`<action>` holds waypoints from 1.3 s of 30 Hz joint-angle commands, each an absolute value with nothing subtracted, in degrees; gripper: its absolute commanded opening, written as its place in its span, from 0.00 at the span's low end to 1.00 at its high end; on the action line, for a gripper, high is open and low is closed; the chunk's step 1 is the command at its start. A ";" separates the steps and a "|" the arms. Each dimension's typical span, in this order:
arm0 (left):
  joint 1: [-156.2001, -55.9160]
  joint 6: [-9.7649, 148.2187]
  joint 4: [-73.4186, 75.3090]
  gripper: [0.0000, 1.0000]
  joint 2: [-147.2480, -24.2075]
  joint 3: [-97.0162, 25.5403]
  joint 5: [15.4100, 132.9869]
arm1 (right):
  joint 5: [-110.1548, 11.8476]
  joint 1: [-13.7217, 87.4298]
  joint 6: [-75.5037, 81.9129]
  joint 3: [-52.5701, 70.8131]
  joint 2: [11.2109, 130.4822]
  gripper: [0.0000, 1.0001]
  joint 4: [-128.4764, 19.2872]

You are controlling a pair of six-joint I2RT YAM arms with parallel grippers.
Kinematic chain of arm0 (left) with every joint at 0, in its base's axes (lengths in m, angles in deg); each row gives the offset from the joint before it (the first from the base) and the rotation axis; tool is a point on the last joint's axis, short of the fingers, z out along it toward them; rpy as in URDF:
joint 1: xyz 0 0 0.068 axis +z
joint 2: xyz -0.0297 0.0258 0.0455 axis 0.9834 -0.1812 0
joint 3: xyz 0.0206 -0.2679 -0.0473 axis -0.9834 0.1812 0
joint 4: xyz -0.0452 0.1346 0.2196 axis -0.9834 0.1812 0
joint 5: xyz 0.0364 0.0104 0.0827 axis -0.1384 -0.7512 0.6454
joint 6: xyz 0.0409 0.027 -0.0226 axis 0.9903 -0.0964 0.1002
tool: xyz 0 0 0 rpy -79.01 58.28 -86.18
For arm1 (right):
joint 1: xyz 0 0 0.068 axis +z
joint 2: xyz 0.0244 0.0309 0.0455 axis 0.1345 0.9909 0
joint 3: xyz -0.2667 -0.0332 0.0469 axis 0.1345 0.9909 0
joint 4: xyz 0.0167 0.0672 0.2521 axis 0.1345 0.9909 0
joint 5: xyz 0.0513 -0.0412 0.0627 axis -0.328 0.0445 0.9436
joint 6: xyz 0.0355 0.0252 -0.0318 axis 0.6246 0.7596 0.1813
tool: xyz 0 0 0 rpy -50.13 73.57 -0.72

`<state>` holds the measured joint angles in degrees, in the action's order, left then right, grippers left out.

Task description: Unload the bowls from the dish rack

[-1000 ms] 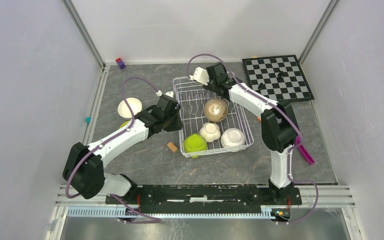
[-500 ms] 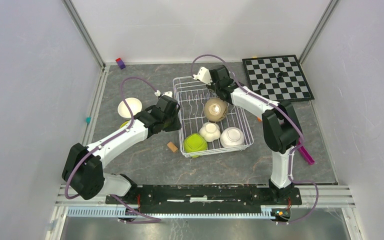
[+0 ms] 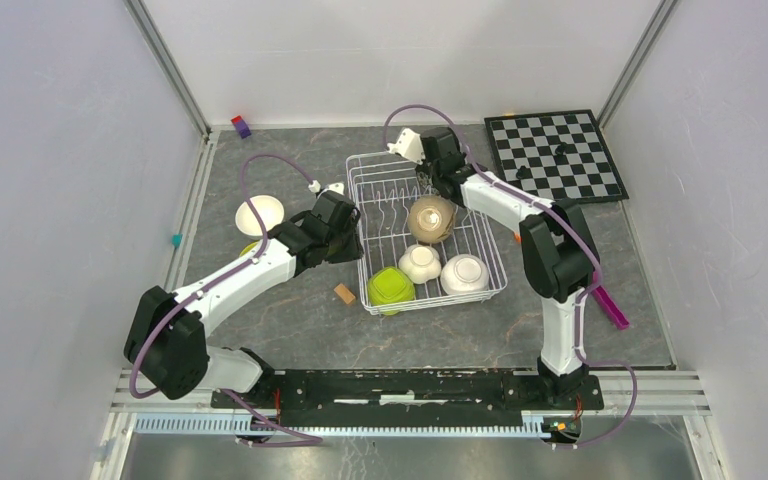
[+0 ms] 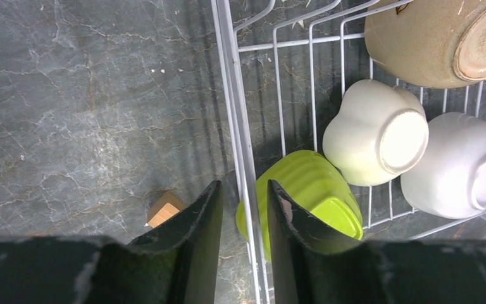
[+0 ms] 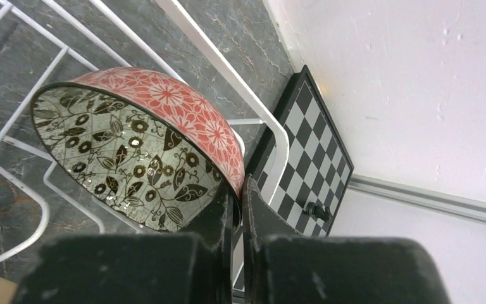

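The white wire dish rack (image 3: 491, 262) holds a tan bowl (image 3: 431, 219), a cream squarish bowl (image 3: 420, 263), a white bowl (image 3: 465, 274) and a lime green bowl (image 3: 390, 289). At the rack's far end my right gripper (image 5: 240, 190) is shut on the rim of a floral bowl (image 5: 139, 145), red outside and leaf-patterned inside; the arm hides that bowl from above. My left gripper (image 4: 243, 202) hovers open over the rack's left rim (image 4: 231, 95), one finger outside it, the other above the lime green bowl (image 4: 310, 190). Left of the rack, a white bowl (image 3: 259, 213) rests on the table.
A chessboard (image 3: 556, 155) with pieces lies at the back right, close to the right gripper. A small wooden block (image 3: 344, 293) sits beside the rack's near left corner. A magenta bar (image 3: 610, 307) lies at right, a purple block (image 3: 241, 126) at the back left.
The right gripper's fingers have closed onto the floral bowl's rim and shifted slightly back. The left arm has hardly moved.
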<state>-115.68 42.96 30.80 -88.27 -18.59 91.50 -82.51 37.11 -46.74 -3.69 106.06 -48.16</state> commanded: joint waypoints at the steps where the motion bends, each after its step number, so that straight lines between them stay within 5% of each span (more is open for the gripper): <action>1: -115.95 41.01 30.78 0.44 -86.25 -20.35 94.52 | -83.67 36.82 -47.53 -6.10 106.47 0.00 -53.38; 7: -115.96 41.59 30.21 0.56 -86.80 -21.37 95.90 | -85.06 36.68 -46.35 -6.78 102.74 0.00 -57.78; 21: -115.86 42.74 27.91 0.51 -93.77 -25.59 97.06 | -85.39 32.34 -24.51 -8.65 90.03 0.00 -49.19; 31: -114.71 40.78 27.27 0.03 -97.98 -27.82 105.08 | -81.40 25.92 7.53 5.74 76.36 0.00 -41.25; 39: -108.41 40.50 27.93 0.02 -97.39 -28.09 105.63 | -77.00 20.96 22.00 12.29 71.17 0.00 -34.57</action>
